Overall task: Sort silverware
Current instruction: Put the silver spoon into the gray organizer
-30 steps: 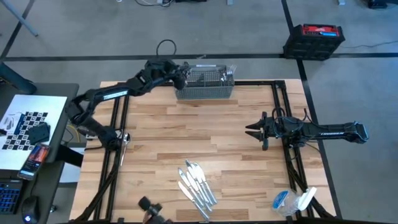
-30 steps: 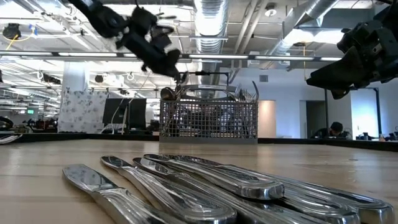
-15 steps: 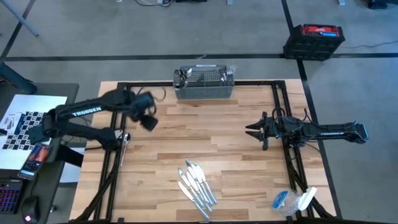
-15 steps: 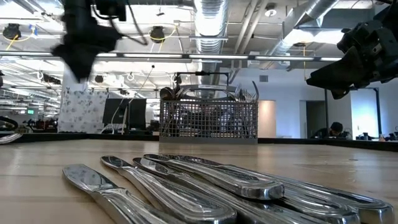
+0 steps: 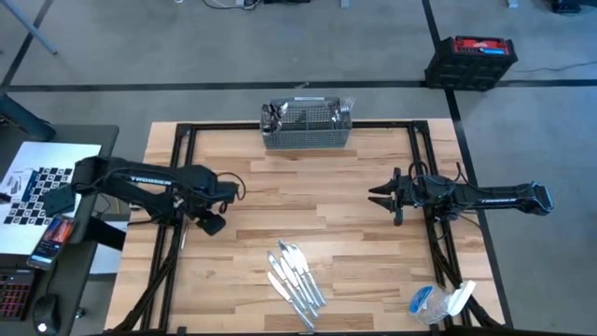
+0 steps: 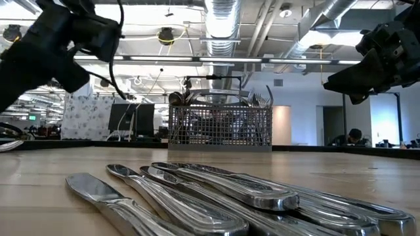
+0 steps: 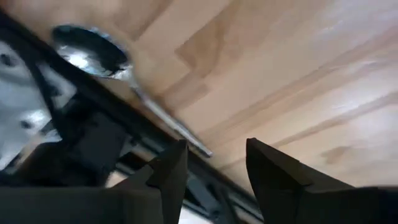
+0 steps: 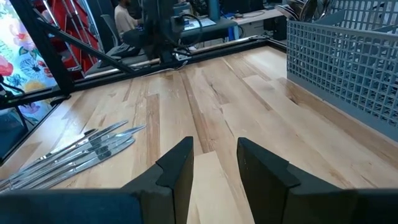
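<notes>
Near edge of surface (image 5: pixel 373 280): sorted knives (image 5: pixel 296 276) lie in a tight row. Left claw (image 7: pixel 211 165), fingers parted w/ nothing between, hangs low over the left rail, a lone spoon (image 7: pixel 93 56) just ahead. Judged step: placing spoons there; keep each parallel, clear of the rail. Right claw (image 5: pixel 380 197) waits mid-right, part-open, empty. Far edge: basket (image 5: pixel 306 135) w/ remaining silverware (image 5: pixel 308 114).

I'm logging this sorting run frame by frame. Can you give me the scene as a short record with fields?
left gripper: open, empty, low over the table's left edge, near a spoon
spoon: lying alone at the left edge
right gripper: open, empty, waiting over the right side
knives: grouped flat at front centre
basket: back edge, holding more silverware
table: wooden
</notes>
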